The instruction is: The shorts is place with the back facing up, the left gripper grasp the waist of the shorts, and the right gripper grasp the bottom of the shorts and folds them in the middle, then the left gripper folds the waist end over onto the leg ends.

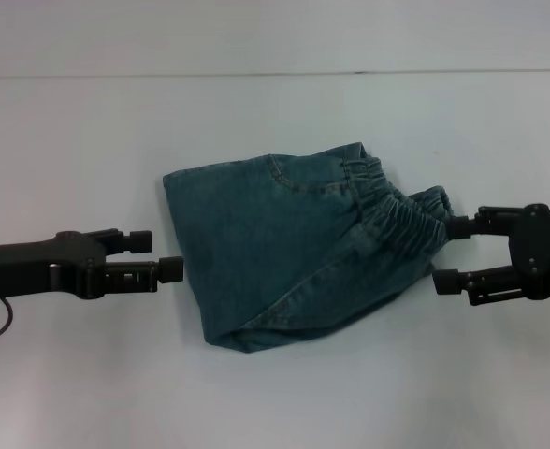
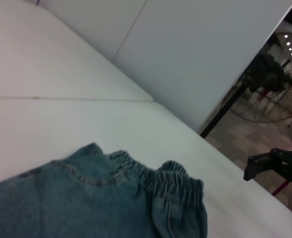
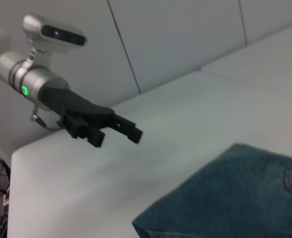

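Fingers of the left gripper (image 1: 159,255) were spread, holding nothing, just left of the folded shorts (image 1: 294,245). Right gripper (image 1: 451,253) was spread too, far finger above the elastic waist (image 1: 401,208) at the right end. Shorts lay mid-table (image 1: 275,402), already halved. Judged: releasing after the first fold; next, left gripper must reach the waist. No legible writing.
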